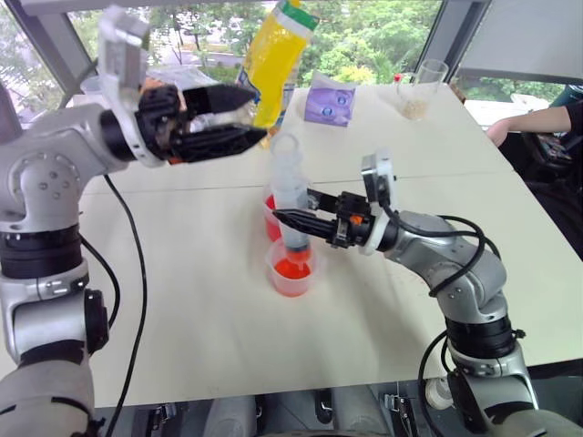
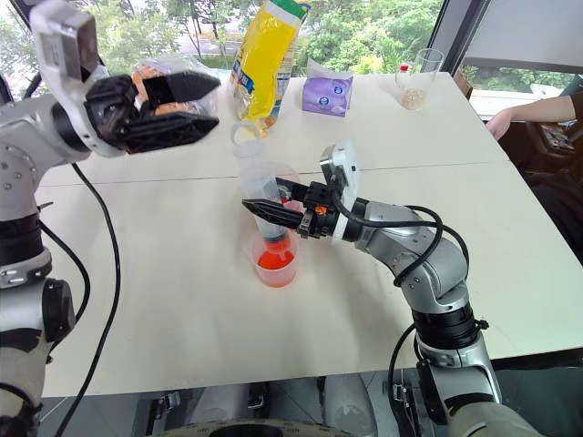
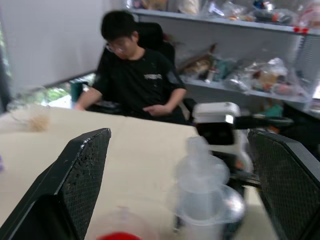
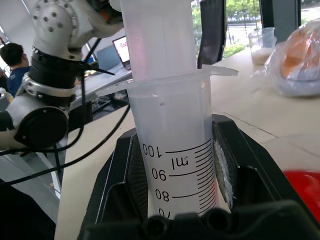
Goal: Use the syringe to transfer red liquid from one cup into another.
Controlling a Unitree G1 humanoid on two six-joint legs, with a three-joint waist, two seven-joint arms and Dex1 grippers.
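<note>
Evidently to keep the tip aimed into the smaller cup (image 1: 292,268), the right gripper (image 1: 290,221) is clamped on the upright syringe (image 1: 291,196), while the left gripper (image 1: 239,117), fingers apart, hovers at its ten o'clock, presumably for the plunger.

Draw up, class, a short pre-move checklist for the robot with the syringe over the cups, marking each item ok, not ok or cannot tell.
1. Right hand shut on the syringe: ok.
2. Syringe upright, tip down in the smaller cup: ok.
3. Red liquid in the smaller cup: ok.
4. Left hand open, raised above and clear of the plunger: ok.
5. Handled beaker standing upright behind the smaller cup: ok.
6. Syringe barrel emptied: cannot tell.
</note>
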